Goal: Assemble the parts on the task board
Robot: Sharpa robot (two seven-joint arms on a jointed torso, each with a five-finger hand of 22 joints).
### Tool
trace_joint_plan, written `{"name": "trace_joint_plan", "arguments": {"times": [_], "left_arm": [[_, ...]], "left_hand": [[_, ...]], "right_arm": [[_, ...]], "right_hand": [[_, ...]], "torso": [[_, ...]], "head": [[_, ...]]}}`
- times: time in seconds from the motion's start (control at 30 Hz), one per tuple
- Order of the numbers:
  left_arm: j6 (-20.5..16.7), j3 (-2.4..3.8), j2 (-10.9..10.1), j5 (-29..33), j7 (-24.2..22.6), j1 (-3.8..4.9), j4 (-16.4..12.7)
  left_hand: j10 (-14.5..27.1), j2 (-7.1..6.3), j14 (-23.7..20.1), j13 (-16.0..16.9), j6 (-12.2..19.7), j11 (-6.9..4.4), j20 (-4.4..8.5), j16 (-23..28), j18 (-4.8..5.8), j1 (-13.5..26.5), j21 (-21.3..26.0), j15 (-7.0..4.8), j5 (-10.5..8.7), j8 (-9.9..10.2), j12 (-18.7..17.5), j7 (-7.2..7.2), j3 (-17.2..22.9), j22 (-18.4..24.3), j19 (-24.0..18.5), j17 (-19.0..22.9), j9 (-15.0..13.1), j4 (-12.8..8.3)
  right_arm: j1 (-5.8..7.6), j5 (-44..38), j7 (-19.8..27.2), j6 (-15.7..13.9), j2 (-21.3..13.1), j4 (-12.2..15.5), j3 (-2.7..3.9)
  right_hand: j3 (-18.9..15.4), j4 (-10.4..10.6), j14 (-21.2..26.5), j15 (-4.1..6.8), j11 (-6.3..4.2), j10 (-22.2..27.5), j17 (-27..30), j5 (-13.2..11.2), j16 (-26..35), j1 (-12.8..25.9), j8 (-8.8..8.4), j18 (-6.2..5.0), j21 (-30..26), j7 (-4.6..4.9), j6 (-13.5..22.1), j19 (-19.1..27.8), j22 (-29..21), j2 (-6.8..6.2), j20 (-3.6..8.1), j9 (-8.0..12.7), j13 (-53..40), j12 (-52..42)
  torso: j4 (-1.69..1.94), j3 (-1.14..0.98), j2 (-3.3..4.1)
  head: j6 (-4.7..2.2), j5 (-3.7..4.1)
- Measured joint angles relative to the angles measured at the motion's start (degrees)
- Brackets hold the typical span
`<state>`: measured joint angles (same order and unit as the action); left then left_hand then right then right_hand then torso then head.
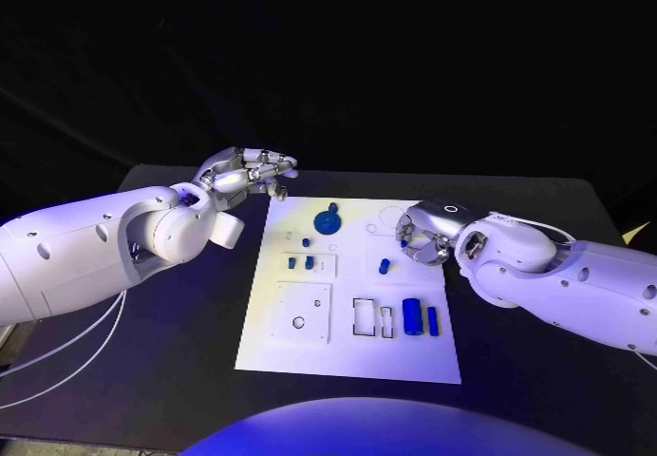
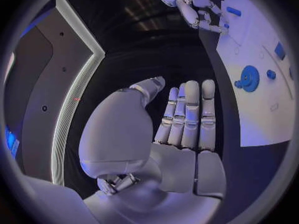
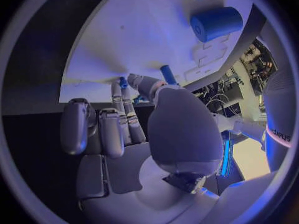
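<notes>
The white task board [image 1: 260,353] lies in the middle of the black table. On it are a blue gear [image 1: 328,222] [image 2: 249,78], two small blue blocks [image 1: 300,262], an upright blue peg [image 1: 384,266] [image 3: 168,74], a thick blue cylinder [image 1: 412,315] [image 3: 215,24] and a slim blue bar [image 1: 434,321]. My left hand [image 1: 247,173] [image 2: 187,119] hovers off the board's far left corner, fingers partly bent and together, holding nothing. My right hand [image 1: 424,233] [image 3: 124,124] hangs over the board's far right part, just beyond the peg, fingers bent down. A small blue bit [image 3: 123,81] shows at its fingertips; whether it is held is unclear.
Rectangular recesses [image 1: 372,317] lie beside the cylinder, and a raised square plate with a round hole [image 1: 301,313] sits on the board's near left. Bare black table [image 1: 178,361] surrounds the board on all sides.
</notes>
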<state>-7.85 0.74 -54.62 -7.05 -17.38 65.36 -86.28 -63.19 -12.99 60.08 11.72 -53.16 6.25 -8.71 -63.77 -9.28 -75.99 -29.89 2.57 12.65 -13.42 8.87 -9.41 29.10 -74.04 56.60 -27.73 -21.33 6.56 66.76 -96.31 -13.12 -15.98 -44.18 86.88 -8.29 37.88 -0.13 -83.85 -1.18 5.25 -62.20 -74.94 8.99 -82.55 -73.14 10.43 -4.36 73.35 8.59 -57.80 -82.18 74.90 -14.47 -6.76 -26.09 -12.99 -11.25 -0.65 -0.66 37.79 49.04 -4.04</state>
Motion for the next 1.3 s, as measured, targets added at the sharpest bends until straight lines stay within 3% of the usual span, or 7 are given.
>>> {"name": "trace_joint_plan", "arguments": {"times": [0.33, 0.43, 0.57, 0.73, 0.77, 0.97, 1.3], "left_arm": [[0.37, 0.0, -0.12, 0.18, -0.05, 0.0, -0.04], [0.54, 0.0, -0.13, 0.13, -0.01, 0.0, -0.09], [0.68, 0.0, -0.18, 0.1, 0.05, 0.0, -0.13], [0.79, 0.0, -0.25, 0.07, 0.12, 0.0, -0.15], [0.81, 0.0, -0.26, 0.06, 0.13, 0.0, -0.15], [0.94, 0.0, -0.29, 0.0, 0.23, 0.01, -0.16], [1.14, 0.0, -0.31, -0.2, 0.54, 0.01, -0.15]], "left_hand": [[0.22, 0.0, -0.2, 0.0, 0.42, 0.21, 0.0, 0.33, 0.01, 0.0, 0.49, 0.2, -0.48, 0.0, 0.0, 0.0, 0.31, 0.23, 0.0, 0.29, -0.08, -0.31], [0.22, 0.0, -0.2, -0.01, 0.42, 0.21, 0.0, 0.33, 0.01, 0.0, 0.49, 0.2, -0.48, 0.0, 0.0, 0.0, 0.31, 0.23, 0.0, 0.29, -0.08, -0.31], [0.22, 0.0, -0.2, -0.01, 0.63, 0.21, 0.0, 0.33, 0.0, 0.0, 0.49, 0.2, -0.48, 0.0, 0.0, -0.2, 0.31, 0.28, 0.0, 0.35, -0.08, -0.31], [0.22, 0.0, -0.2, -0.01, 0.63, 0.21, 0.0, 0.36, 0.0, 0.0, 0.71, 0.2, -0.47, 0.0, 0.0, -0.2, 0.31, 0.29, 0.0, 0.35, -0.07, -0.31], [0.21, 0.0, -0.2, -0.01, 0.63, 0.21, 0.0, 0.55, 0.01, 0.0, 0.71, 0.2, -0.48, 0.0, 0.0, -0.2, 0.31, 0.28, 0.0, 0.4, -0.07, -0.31], [0.21, 0.0, -0.2, -0.01, 0.63, 0.21, 0.0, 0.55, 0.01, 0.0, 0.71, 0.2, -0.47, 0.0, 0.23, -0.2, 0.3, 0.35, 0.0, 0.4, -0.11, -0.31], [0.21, 0.0, -0.4, -0.02, 0.63, 0.21, 0.0, 0.55, 0.01, 0.0, 0.91, 0.0, -0.68, 0.0, 0.23, -0.2, 0.3, 0.35, 0.0, 0.45, -0.13, -0.31]], "right_arm": [[-0.22, -0.5, -0.44, -0.05, 1.07, -1.13, 0.13], [-0.28, -0.69, -0.58, -0.03, 1.47, -1.58, 0.21], [-0.43, -1.4, -0.87, 0.06, 1.86, -1.98, 0.32], [-0.7, -3.36, -1.46, 0.11, 2.19, -2.05, 0.41], [-0.75, -3.84, -1.59, 0.1, 2.21, -2.0, 0.42], [-1.27, -6.9, -2.68, -0.61, 2.15, -1.32, 0.33], [-1.94, -9.25, -4.05, -3.35, 1.51, -0.5, -0.01]], "right_hand": [[1.12, -0.51, -0.07, 0.34, -0.46, -2.12, 0.01, -0.45, 0.0, 0.07, 0.63, -0.01, 1.88, -0.49, -1.25, -0.73, 0.0, 0.53, 0.31, -0.33, 0.06, 0.49], [1.23, -0.61, -0.19, 0.59, -0.54, -2.41, 0.01, -0.45, 0.0, 0.0, 0.89, 0.87, 2.2, -0.62, -1.38, -0.93, 0.05, 0.6, 0.51, -0.44, -0.07, 0.44], [1.78, -1.17, -0.19, 0.59, -0.87, -3.34, 0.01, -0.95, 0.0, -0.1, 1.2, 0.88, 3.34, -0.8, -1.98, -1.36, 0.04, 0.71, 0.52, -0.75, -0.11, 0.76], [2.11, -2.63, -0.06, 1.34, -1.32, -5.59, 0.02, -1.13, 0.0, -0.55, 2.19, 0.89, 6.14, -1.37, -3.74, -1.76, 0.04, 1.14, 0.93, -1.5, -0.21, 1.46], [2.23, -2.94, -0.17, 1.45, -1.51, -6.07, 0.02, -1.17, 0.0, -0.73, 2.47, 1.45, 6.31, -1.57, -3.98, -1.86, 0.04, 1.33, 1.02, -1.7, -0.41, 1.42], [3.48, -4.78, -0.09, 2.12, -0.76, -7.13, 0.02, -1.54, 0.01, -1.75, 3.29, 1.77, 7.72, -1.88, -5.3, -1.83, 0.03, 2.34, 1.46, -2.4, -0.93, 1.42], [4.68, -5.98, -0.29, 2.33, -0.37, -7.49, 0.03, -1.3, 0.01, -1.75, 3.3, 1.77, 8.63, -2.04, -5.88, -1.83, 0.03, 2.34, 1.86, -2.84, -1.38, 1.83]], "torso": [[-0.01, 0.0, -0.05], [-0.02, 0.0, -0.05], [-0.02, 0.0, -0.08], [-0.03, 0.03, -0.1], [-0.04, 0.03, -0.11], [-0.05, 0.03, -0.16], [-0.02, 0.02, -0.18]], "head": [[0.33, -0.12], [0.43, -0.15], [0.52, -0.16], [0.58, -0.11], [0.62, -0.09], [0.71, 0.03], [0.61, 0.11]]}}
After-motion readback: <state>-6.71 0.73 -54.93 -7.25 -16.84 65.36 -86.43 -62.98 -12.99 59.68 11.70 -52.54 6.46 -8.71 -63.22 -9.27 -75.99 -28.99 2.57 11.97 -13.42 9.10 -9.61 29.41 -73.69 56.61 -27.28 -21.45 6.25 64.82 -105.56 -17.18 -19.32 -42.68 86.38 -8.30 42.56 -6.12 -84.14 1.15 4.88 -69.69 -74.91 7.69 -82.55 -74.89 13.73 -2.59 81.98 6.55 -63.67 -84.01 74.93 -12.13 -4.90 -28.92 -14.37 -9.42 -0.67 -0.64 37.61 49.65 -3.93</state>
